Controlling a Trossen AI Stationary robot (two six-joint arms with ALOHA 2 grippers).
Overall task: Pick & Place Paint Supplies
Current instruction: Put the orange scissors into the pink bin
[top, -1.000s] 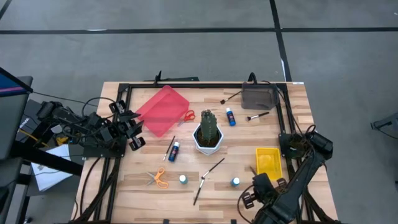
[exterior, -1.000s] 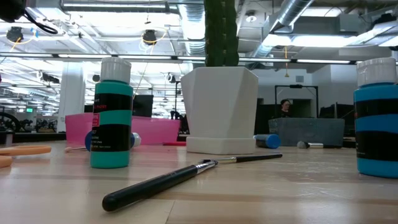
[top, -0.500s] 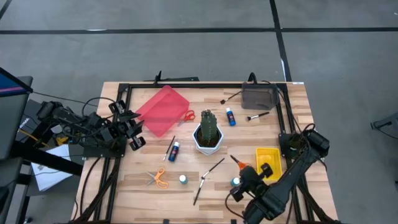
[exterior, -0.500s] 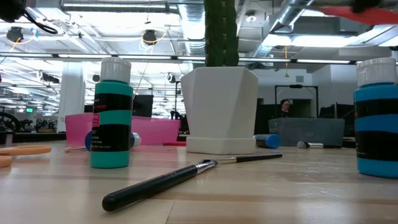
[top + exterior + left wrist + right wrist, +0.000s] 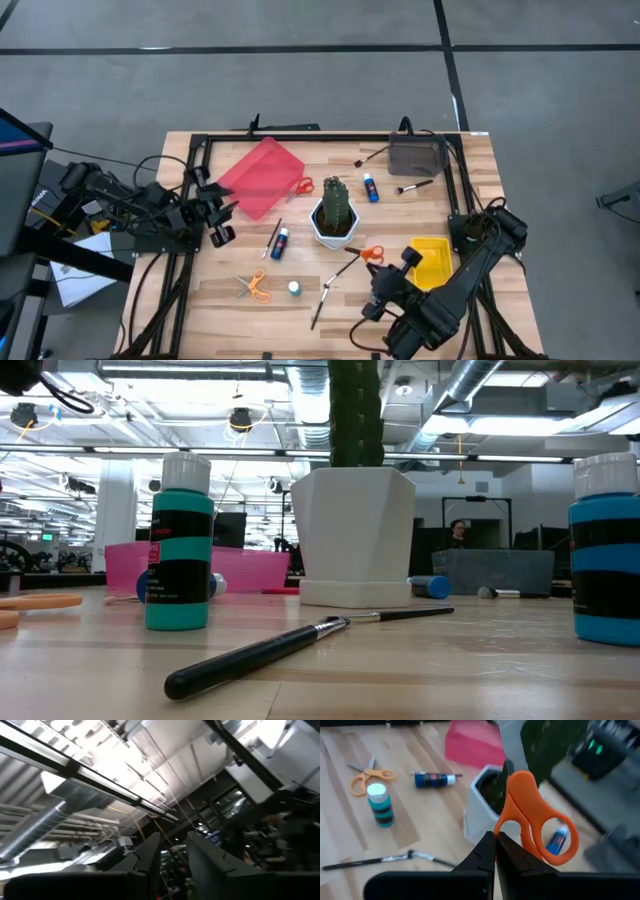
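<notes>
One pair of orange-handled scissors [image 5: 536,822] stands clamped in the right tool [image 5: 494,840], above the worktop [image 5: 470,200] beside the cactus pot [image 5: 334,228]; the left tool [image 5: 172,851] waits, fingers slightly apart, empty.

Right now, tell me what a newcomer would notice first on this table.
The right hand grips orange scissors in the air near the cactus in its white pot at the table's middle. A pink tray lies toward the back left, a yellow bin on the right, with small paint bottles and brushes scattered between.
</notes>
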